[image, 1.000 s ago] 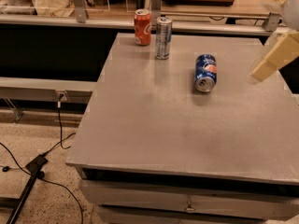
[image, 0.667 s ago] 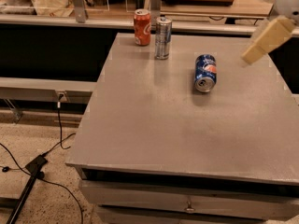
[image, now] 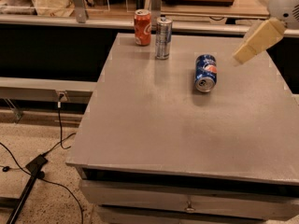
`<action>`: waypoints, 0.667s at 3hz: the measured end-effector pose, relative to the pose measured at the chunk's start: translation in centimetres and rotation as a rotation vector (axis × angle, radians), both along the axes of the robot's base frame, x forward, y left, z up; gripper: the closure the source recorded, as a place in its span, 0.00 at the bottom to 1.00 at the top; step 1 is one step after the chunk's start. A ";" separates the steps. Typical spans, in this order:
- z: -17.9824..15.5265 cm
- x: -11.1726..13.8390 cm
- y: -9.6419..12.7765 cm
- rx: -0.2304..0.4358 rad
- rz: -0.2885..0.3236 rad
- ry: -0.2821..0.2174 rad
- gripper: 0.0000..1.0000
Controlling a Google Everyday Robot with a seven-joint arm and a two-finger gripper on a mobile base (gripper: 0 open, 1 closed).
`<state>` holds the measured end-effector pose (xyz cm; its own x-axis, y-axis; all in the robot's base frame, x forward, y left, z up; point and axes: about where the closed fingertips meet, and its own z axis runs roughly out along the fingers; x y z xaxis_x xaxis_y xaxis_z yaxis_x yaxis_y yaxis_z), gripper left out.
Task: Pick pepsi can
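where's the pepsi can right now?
Pepsi can lies on its side on the table, back right in the camera view, right of the silver can; the gripper hovers further right, apart from it.

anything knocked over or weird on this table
The pepsi can lies on its side, while the orange-red can and slim silver can behind it stand upright. No spill shows. The gripper hangs to the upper right of it, not touching.

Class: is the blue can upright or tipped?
Tipped: the blue can lies on its side, silver end showing. The gripper hovers to its right.
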<state>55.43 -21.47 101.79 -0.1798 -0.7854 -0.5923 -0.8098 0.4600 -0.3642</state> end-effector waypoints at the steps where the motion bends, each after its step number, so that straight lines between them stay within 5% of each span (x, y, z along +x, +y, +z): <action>1: -2.3 0.2 0.8 0.048 -0.123 -0.005 0.00; 2: -6.7 1.9 1.5 0.103 -0.268 0.008 0.00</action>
<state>57.29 -19.95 95.14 -0.3783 -0.6451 -0.6639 -0.6567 0.6925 -0.2987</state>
